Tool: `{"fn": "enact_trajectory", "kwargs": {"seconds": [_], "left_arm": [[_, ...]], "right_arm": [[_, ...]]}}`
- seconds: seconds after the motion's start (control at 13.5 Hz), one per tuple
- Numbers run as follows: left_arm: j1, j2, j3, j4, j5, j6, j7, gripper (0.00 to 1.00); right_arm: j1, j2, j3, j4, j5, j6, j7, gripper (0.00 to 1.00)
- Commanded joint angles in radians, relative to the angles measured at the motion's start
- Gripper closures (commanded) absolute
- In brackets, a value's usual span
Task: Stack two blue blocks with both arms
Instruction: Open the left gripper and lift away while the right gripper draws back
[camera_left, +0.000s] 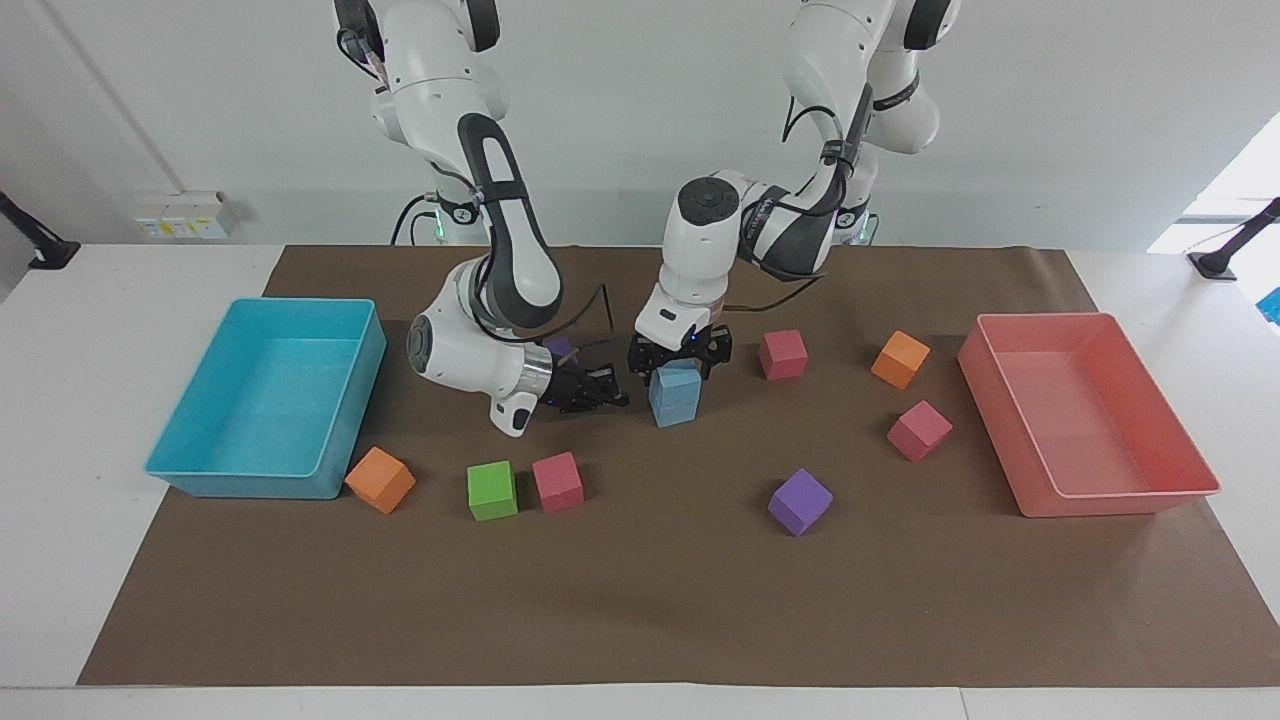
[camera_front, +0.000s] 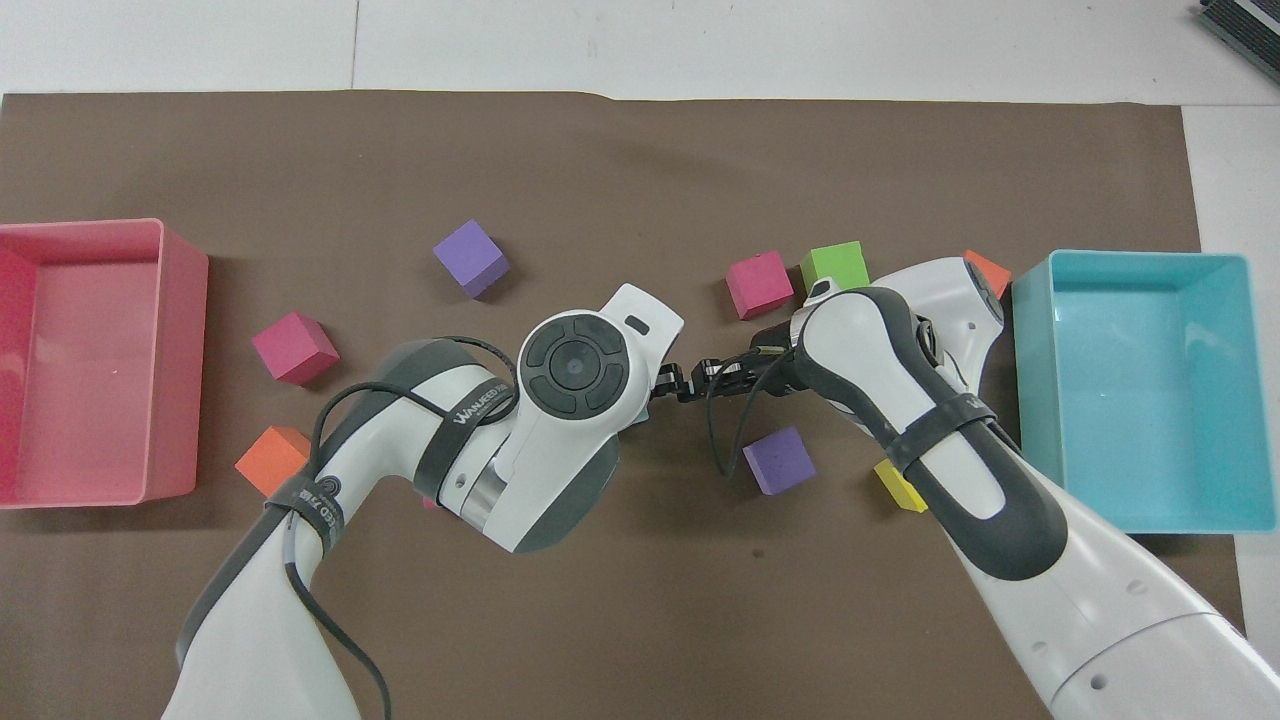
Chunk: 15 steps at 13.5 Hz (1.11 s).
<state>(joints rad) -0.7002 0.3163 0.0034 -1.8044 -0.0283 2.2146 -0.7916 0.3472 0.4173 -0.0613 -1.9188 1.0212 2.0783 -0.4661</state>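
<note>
Lifting straight up is the move here, I think — the left gripper (camera_left: 679, 358) sits released over the two blue blocks (camera_left: 675, 393), stacked mid-mat toward the robots' edge. Any sideways drift could topple them, so the clenched, empty right gripper (camera_left: 608, 389) should keep off.

On the black strap around the white left robot arm (camera_front: 480, 415), near the picture centre toward 8 o'clock, small white brand lettering is seen, but it cannot be read surely.
</note>
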Motion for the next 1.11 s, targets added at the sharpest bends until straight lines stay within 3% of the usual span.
{"fn": "enact_trajectory", "kwargs": {"seconds": [0.0, 0.3, 0.52, 0.89, 1.04], "left_arm": [[-0.019, -0.032, 0.015, -0.004, -0.004, 0.008, 0.000, 0.00], [-0.009, -0.101, 0.017, -0.006, -0.004, -0.016, 0.026, 0.00], [0.039, -0.152, 0.018, -0.023, -0.004, -0.137, 0.149, 0.00], [0.212, -0.330, 0.017, -0.214, -0.004, -0.132, 0.408, 0.00], [0.289, -0.368, 0.017, -0.254, -0.004, -0.138, 0.507, 0.00]], "right_arm": [[-0.016, -0.014, 0.003, -0.011, 0.034, -0.024, -0.009, 1.00], [-0.024, -0.012, 0.003, -0.008, 0.034, -0.024, -0.011, 1.00], [-0.025, -0.012, 0.003, -0.006, 0.034, -0.032, -0.011, 1.00], [-0.039, -0.017, 0.003, 0.006, 0.034, -0.061, -0.011, 1.00], [-0.036, -0.024, -0.003, 0.011, 0.019, -0.055, -0.005, 1.00]]}}
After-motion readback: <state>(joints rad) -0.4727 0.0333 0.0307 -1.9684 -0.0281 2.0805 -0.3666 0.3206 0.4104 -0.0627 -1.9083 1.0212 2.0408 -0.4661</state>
